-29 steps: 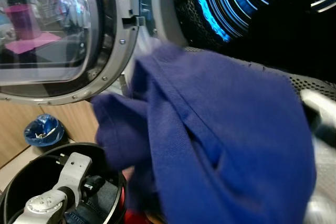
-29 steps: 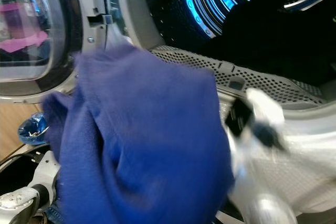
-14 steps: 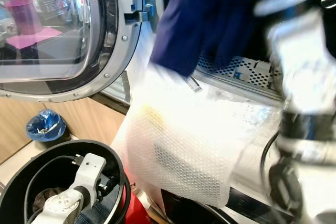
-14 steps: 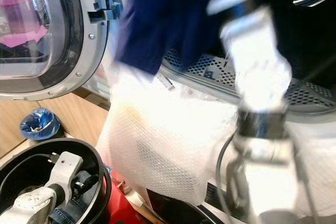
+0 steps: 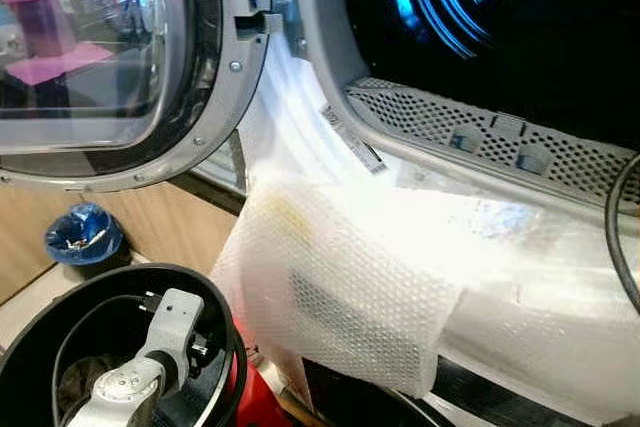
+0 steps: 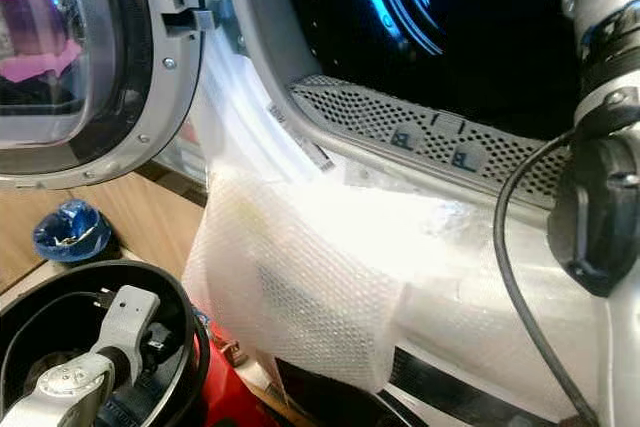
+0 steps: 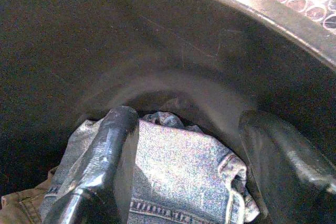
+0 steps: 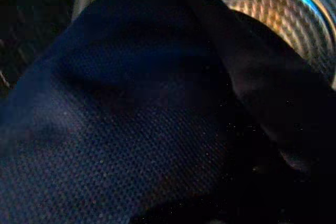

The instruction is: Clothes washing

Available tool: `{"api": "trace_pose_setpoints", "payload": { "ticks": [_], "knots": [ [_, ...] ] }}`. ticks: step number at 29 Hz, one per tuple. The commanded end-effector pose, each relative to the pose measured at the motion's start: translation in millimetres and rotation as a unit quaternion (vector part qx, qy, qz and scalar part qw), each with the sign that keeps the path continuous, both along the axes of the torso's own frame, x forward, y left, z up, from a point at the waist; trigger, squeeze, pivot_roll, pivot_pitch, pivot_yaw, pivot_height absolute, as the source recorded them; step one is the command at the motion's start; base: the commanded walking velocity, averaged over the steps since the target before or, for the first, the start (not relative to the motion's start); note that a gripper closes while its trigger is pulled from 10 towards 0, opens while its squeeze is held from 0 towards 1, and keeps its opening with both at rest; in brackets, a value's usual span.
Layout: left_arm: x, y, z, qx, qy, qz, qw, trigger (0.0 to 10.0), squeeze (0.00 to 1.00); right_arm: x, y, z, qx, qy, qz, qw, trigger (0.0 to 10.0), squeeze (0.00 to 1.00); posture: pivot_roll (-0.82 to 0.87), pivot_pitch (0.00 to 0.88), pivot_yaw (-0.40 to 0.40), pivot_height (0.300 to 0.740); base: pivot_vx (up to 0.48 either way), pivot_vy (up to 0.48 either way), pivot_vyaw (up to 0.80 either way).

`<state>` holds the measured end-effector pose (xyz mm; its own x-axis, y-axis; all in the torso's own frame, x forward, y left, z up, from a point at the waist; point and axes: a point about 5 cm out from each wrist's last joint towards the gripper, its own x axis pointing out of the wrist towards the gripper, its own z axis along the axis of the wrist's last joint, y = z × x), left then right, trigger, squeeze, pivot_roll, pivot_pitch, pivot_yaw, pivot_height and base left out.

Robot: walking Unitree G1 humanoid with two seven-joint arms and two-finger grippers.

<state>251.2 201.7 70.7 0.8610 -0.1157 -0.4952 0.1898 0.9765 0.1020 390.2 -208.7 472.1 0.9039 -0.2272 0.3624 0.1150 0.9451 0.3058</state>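
Gone from the head views is the navy garment that hung across the drum mouth half a second ago; the right arm has carried it up and inward, out of that view.

From the left eye, the washer drum (image 5: 520,37) gapes dark with blue light rings, its door (image 5: 110,67) swung wide to the left, and bubble wrap (image 5: 350,287) drapes over the lower lip of the opening. Below it stands the black laundry bin (image 5: 215,317), with the left arm reaching down into it.

From the right eye, the right arm (image 6: 600,197) rises at the right edge, its forearm pointing up into the drum.

The left wrist view shows the left tool (image 7: 189,145) spread open deep in the bin, one finger on either side of the denim garment (image 7: 173,171), which lies directly ahead and below. This arm is the nearer one for the next pick.

The right wrist view has the navy garment (image 8: 105,129) pressed against the lens, with the drum's metal wall behind it. I cannot tell whether the right tool is closed.
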Motion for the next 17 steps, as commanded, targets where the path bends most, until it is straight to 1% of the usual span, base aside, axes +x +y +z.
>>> {"api": "trace_pose_setpoints", "payload": {
  "ticks": [1,2,4,5,6,7,8,11,17],
  "knots": [
    [-4.5,-3.7,-4,0.005,0.016,-0.015,1.000,10.0,0.00,7.7,13.8,-13,-0.052,0.033,0.005,0.998,10.0,0.00,0.04,0.031,-0.028,0.740,0.000,0.000,0.00],
    [-5.2,-4.4,-4,0.005,0.019,-0.017,1.000,10.0,0.00,9.6,15.6,-17,-0.062,0.041,0.006,0.997,10.0,0.00,0.04,0.032,-0.029,0.740,0.000,0.000,0.00],
    [-6.1,-5.5,-5,0.005,0.021,-0.021,1.000,10.0,0.00,12.5,18.5,-23,-0.062,0.054,0.008,0.997,10.0,0.00,0.05,0.034,-0.031,0.740,0.000,0.000,0.00],
    [-6.1,-5.9,-5,0.005,0.021,-0.023,1.000,10.0,0.00,13.9,19.0,-27,-0.065,0.063,0.003,0.996,10.0,0.03,0.05,0.034,-0.031,0.740,0.000,0.000,0.00],
    [-6.1,-5.9,-5,0.004,0.020,-0.023,1.000,10.0,0.00,14.0,18.9,-27,-0.068,0.065,0.002,0.996,10.0,0.03,0.05,0.034,-0.031,0.740,0.000,0.000,0.00],
    [-6.2,-6.2,-5,0.003,0.021,-0.022,1.000,10.0,0.00,14.9,19.8,-29,-0.077,0.068,0.001,0.995,10.0,1.00,0.05,0.037,-0.031,0.740,0.000,0.000,0.00],
    [-6.2,-6.2,-5,0.003,0.021,-0.022,1.000,10.0,0.00,14.9,19.8,-29,-0.077,0.068,0.001,0.995,10.0,1.00,0.05,0.037,-0.031,0.740,0.000,0.000,0.00],
    [-6.2,-8.0,-4,0.001,0.023,-0.029,0.999,10.0,0.00,17.4,24.0,-35,-0.100,0.077,0.004,0.992,10.0,1.00,0.05,0.040,-0.029,0.740,0.000,0.000,0.00],
    [-7.3,-11.8,-4,-0.001,0.026,-0.036,0.999,10.0,0.00,18.3,27.7,-36,-0.107,0.077,0.013,0.991,10.0,1.00,0.05,0.039,-0.030,0.740,0.000,0.000,0.00]
  ]
}}
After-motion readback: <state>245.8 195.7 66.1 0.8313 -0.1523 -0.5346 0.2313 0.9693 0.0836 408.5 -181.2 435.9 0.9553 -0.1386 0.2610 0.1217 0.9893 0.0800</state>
